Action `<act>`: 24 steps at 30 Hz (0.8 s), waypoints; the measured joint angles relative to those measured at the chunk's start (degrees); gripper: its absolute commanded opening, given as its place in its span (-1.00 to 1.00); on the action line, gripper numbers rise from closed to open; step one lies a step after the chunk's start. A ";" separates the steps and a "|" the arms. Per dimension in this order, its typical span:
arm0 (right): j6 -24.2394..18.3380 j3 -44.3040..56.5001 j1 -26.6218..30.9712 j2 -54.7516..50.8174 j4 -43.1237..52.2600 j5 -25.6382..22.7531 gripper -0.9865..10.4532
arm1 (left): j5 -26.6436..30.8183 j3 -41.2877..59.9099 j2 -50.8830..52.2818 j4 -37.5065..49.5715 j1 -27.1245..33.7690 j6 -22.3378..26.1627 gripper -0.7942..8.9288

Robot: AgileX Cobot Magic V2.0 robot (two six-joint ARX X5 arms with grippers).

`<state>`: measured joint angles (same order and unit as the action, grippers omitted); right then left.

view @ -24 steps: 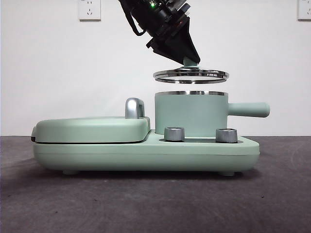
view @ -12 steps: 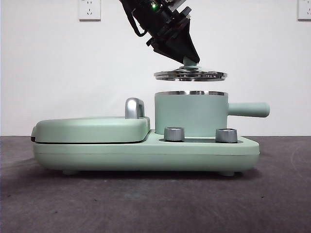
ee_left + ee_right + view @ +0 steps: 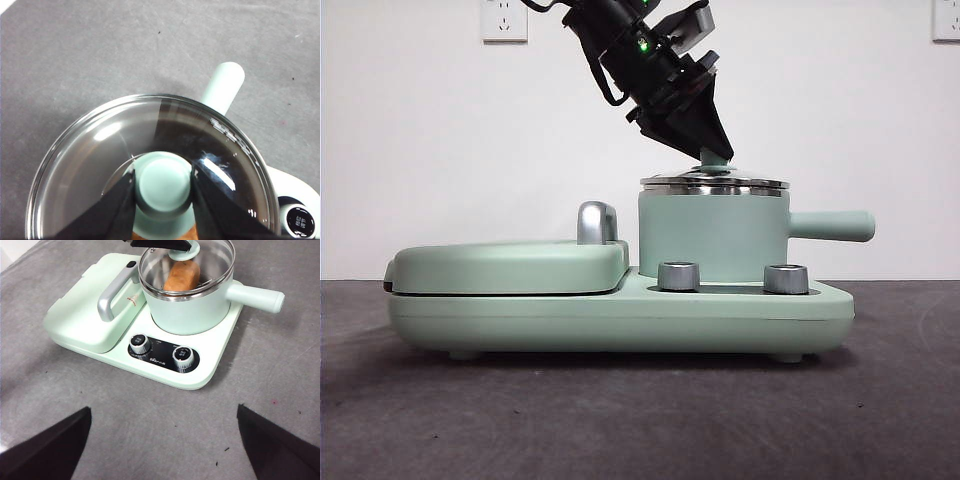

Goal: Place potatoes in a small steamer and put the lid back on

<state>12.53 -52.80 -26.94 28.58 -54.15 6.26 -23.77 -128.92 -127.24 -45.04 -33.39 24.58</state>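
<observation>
The lid (image 3: pixel 715 182) lies flat on the steel rim of the mint-green small steamer (image 3: pixel 710 235). My left gripper (image 3: pixel 713 155) comes down from the upper left and is shut on the lid's mint-green knob (image 3: pixel 164 182). The glass lid (image 3: pixel 95 165) fills the left wrist view, with the pot's side handle (image 3: pixel 222 87) beyond it. The orange-brown potato (image 3: pixel 181 275) lies inside the steamer (image 3: pixel 190 310), seen through the lid (image 3: pixel 220 257). My right gripper (image 3: pixel 164 409) is open and empty, held high above the table in front of the appliance.
The steamer stands on a mint-green base (image 3: pixel 620 320) with two steel dials (image 3: pixel 679 276) (image 3: pixel 786 278). A closed griddle plate (image 3: pixel 510 265) with a chrome handle (image 3: pixel 597 222) is to its left. Dark grey table (image 3: pixel 160 405) surrounds it.
My left gripper has come down with the lid, from just above the steamer onto its rim. The steamer has not moved.
</observation>
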 measured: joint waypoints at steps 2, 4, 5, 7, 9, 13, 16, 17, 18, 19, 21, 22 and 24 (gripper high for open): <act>0.00 0.00 0.00 0.00 0.00 0.00 -0.02 | -0.02 0.00 -0.02 -0.02 0.00 0.00 -0.81; 0.00 0.00 0.00 0.00 0.00 0.00 -0.02 | -0.02 0.00 -0.09 0.00 0.00 0.00 -0.81; 0.00 0.00 0.00 0.00 0.00 0.00 -0.02 | -0.02 0.00 -0.13 -0.04 0.00 0.00 -0.81; 0.02 0.00 0.00 0.00 0.00 0.00 -0.02 | 0.00 0.00 -0.22 -0.31 0.00 0.00 -0.81; 0.07 0.00 0.00 0.00 0.00 0.00 -0.02 | -0.09 0.00 -0.22 -1.18 0.04 0.00 -0.81; 0.72 0.00 0.00 0.00 0.00 0.00 -0.02 | -0.11 -0.02 -0.22 -1.36 0.07 -0.13 -0.81; 1.22 0.00 0.00 0.00 0.00 0.02 -0.02 | -0.15 -0.02 -0.22 -1.33 0.13 -0.87 -0.81; 1.27 0.00 0.00 0.00 0.00 0.02 -0.02 | -0.15 -0.02 -0.22 -1.33 0.15 -1.51 -0.81; 1.29 0.00 0.00 0.00 0.00 0.02 -0.02 | -0.15 -0.02 -0.22 -1.36 0.15 -1.92 -0.81; 1.33 0.00 0.00 0.00 0.00 0.02 -0.02 | -0.15 -0.02 -0.22 -1.36 0.15 -2.58 -0.81; 1.42 0.00 0.00 0.00 0.00 0.00 -0.02 | -0.11 -0.02 -0.22 -1.36 0.15 -4.39 -0.81; 1.42 0.00 0.00 0.00 0.04 0.00 -0.02 | 0.57 -0.02 -0.22 -1.53 0.13 -5.16 -0.81; 1.42 0.00 0.00 0.00 0.61 0.00 -0.02 | 2.40 -0.02 -0.24 -1.40 0.04 -6.03 -0.81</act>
<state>13.96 -52.80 -26.94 28.58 -53.54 6.26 -21.37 -128.95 -127.48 -46.44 -33.34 18.55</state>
